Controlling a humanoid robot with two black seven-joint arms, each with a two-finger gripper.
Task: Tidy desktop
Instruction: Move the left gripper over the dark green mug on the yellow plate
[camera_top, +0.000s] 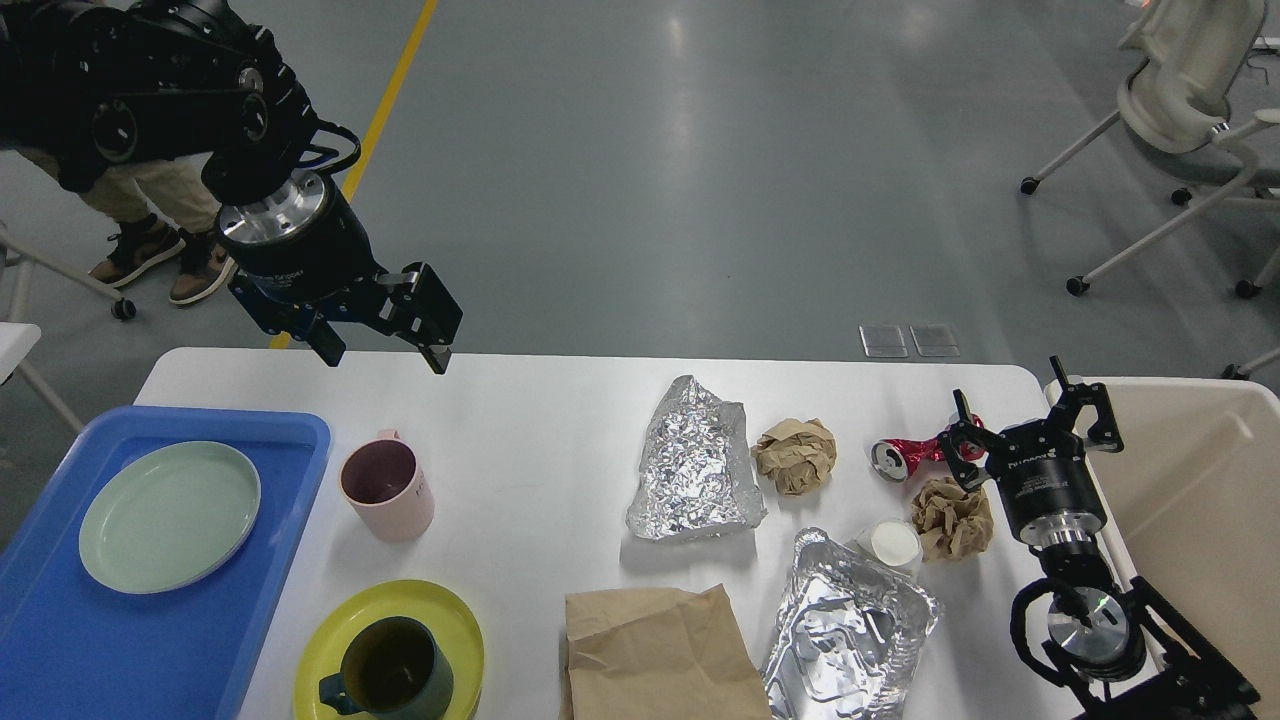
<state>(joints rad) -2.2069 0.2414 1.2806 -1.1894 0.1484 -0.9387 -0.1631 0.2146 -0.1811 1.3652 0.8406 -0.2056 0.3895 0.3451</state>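
The white desktop (540, 440) holds a pink mug (386, 489), a dark green cup (392, 668) on a yellow plate (330, 642), a crumpled foil sheet (695, 462), a foil tray (845, 625), a brown paper bag (655, 655), two brown paper balls (795, 455) (950, 518), a crushed red can (903, 457) and a small white cup (892, 545). My left gripper (383, 350) is open and empty, raised above the table's far edge, behind the pink mug. My right gripper (1028, 412) is open and empty, just right of the red can.
A blue tray (120, 640) at the left holds a pale green plate (170, 514). A beige bin (1200, 500) stands off the table's right end. A person's legs (150, 230) are behind the left arm. An office chair (1190, 110) stands far right.
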